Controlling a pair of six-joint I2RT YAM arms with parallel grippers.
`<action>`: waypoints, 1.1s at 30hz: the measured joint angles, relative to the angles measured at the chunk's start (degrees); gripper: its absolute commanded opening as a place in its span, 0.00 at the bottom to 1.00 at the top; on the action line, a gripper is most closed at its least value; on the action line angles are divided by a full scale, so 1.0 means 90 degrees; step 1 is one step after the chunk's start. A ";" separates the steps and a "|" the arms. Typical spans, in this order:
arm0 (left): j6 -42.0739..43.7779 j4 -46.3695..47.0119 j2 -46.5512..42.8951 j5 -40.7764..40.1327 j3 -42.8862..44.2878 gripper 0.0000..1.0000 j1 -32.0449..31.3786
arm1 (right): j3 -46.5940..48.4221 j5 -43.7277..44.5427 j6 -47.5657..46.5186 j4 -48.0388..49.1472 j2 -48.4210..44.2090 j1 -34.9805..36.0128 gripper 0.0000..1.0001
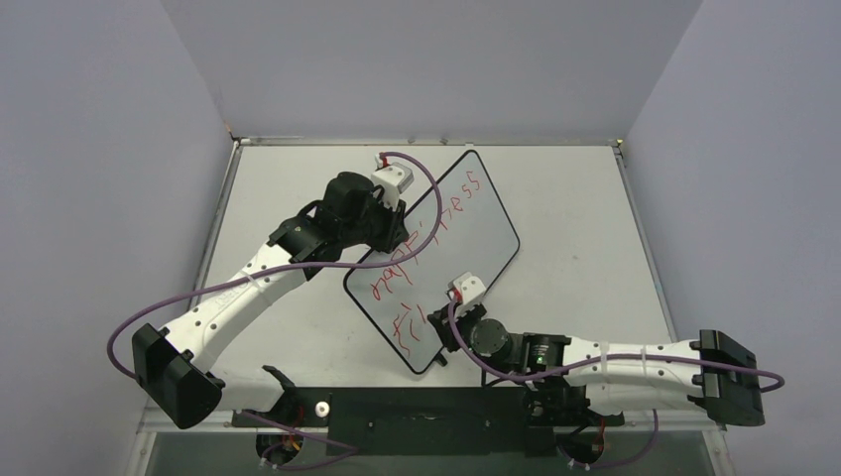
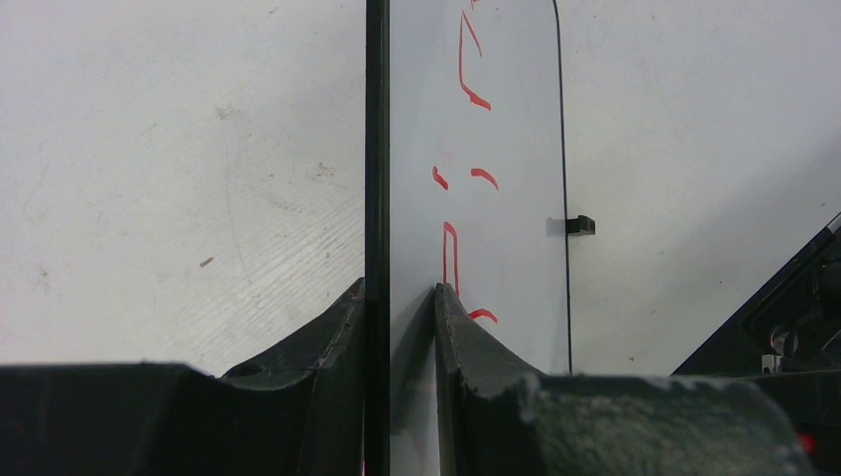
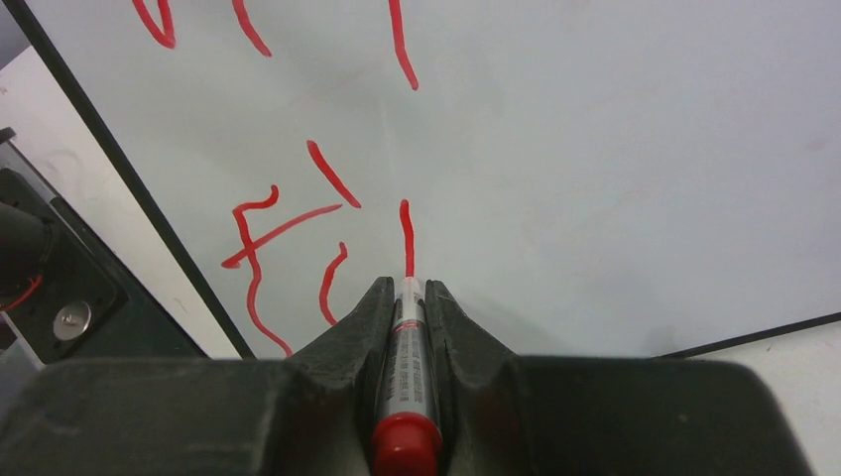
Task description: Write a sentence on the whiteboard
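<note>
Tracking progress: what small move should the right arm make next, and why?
Probably draw the marker onward across the whiteboard: its tip sits at a red stroke's end, the sentence's second line is barely begun, and the left end effector clamps the board.

The left claw [image 1: 395, 233] hides part of the sentence [image 1: 466, 195].
</note>
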 measured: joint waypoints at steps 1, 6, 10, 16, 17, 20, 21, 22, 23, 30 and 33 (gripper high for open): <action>0.0002 0.0002 0.0000 0.0000 0.0000 0.00 0.0000 | 0.0058 0.0002 -0.0051 -0.0022 0.0002 0.0000 0.00; 0.0000 0.0002 0.0000 0.0002 0.0000 0.00 -0.0002 | 0.0313 0.0005 -0.0260 -0.0039 0.0085 -0.0019 0.00; 0.0000 0.0000 0.0000 0.0002 0.0000 0.00 0.0000 | 0.0447 0.0002 -0.0396 -0.0041 0.0189 -0.0073 0.00; 0.0000 0.0000 0.0000 0.0002 0.0000 0.00 -0.0002 | 0.0529 0.0005 -0.0495 -0.0056 0.0228 -0.0204 0.00; 0.0000 0.0002 0.0000 0.0002 0.0000 0.00 -0.0002 | 0.0532 0.0002 -0.0517 -0.0056 0.0228 -0.0233 0.00; 0.0000 0.0002 0.0000 0.0002 0.0000 0.00 -0.0002 | 0.0532 0.0002 -0.0563 -0.0061 0.0228 -0.0282 0.00; 0.0000 0.0000 0.0000 0.0005 0.0000 0.00 -0.0002 | 0.0534 0.0002 -0.0571 -0.0063 0.0228 -0.0306 0.00; 0.0000 0.0000 0.0000 0.0005 0.0000 0.00 -0.0002 | 0.0534 0.0002 -0.0580 -0.0070 0.0228 -0.0318 0.00; 0.0000 0.0000 0.0000 0.0005 0.0000 0.00 -0.0002 | 0.0534 0.0002 -0.0583 -0.0078 0.0228 -0.0342 0.00; 0.0000 0.0002 0.0000 0.0005 0.0000 0.00 -0.0002 | 0.0556 -0.0049 -0.0605 -0.0083 0.0245 -0.0437 0.00; 0.0000 0.0000 0.0000 0.0005 0.0000 0.00 -0.0002 | 0.0576 -0.0160 -0.0607 -0.0075 0.0287 -0.0437 0.00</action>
